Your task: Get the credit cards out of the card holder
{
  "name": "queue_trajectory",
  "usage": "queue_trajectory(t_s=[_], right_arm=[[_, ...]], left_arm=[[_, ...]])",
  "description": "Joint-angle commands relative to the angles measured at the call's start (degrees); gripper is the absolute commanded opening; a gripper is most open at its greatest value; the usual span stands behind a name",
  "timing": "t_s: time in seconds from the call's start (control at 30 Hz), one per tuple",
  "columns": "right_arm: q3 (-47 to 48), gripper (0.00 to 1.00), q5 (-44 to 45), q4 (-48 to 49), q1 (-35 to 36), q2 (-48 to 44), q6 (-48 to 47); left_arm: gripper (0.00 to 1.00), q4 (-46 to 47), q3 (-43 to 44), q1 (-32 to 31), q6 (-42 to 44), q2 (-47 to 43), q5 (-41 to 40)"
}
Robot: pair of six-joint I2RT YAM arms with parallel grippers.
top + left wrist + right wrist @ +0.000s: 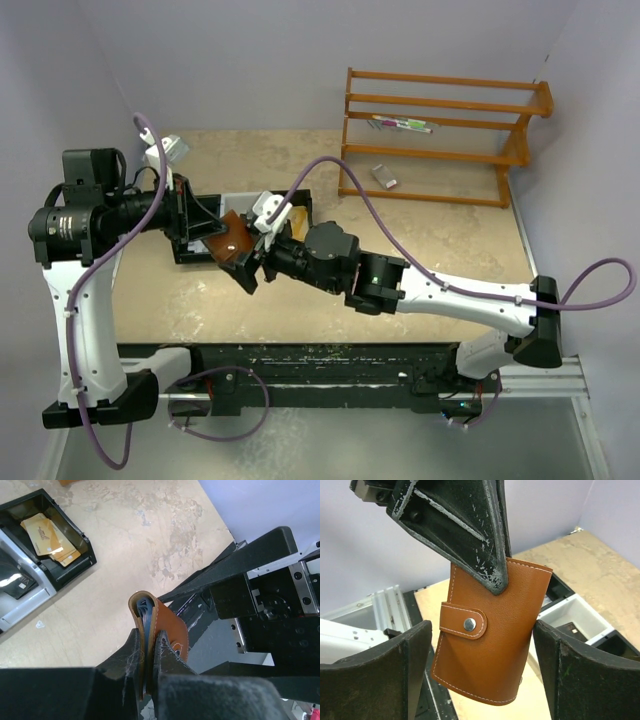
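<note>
While the left gripper (149, 647) is clamped shut on one edge of the card holder (170, 630), it holds the brown leather case in the air above the table (150, 540), near the middle of the workspace. The case is closed, with its snap tab (464, 624) fastened across the front. Dark blue edges show inside the fold at the top; whether they are the credit cards or lining cannot be told. To the right, the right gripper (482, 652) has its two fingers (410, 665) wide apart, one on each side of the case, apparently touching neither. On the table, a black-and-white tray (75, 532) holds orange-yellow cards (47, 537). Gold cards already lie in the tray, so this does not look like the opening step. The next move probably calls for the right fingers to close on the case as the left grip lets go.
</note>
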Motion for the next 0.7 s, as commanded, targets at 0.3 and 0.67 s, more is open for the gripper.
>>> queue_trajectory(t_s=[0.3, 0.67], right_arm=[[-14.71, 0.92, -44.33, 23.92, -16.66, -9.53, 34.20], [-14.24, 0.86, -51.25, 37.75, -16.80, -6.94, 42.84]], left_arm=[[0.00, -3.15, 9.37, 0.01, 6.01, -0.01, 9.95], [0.00, 6.01, 5.93, -0.07, 1.65, -4.84, 14.84]])
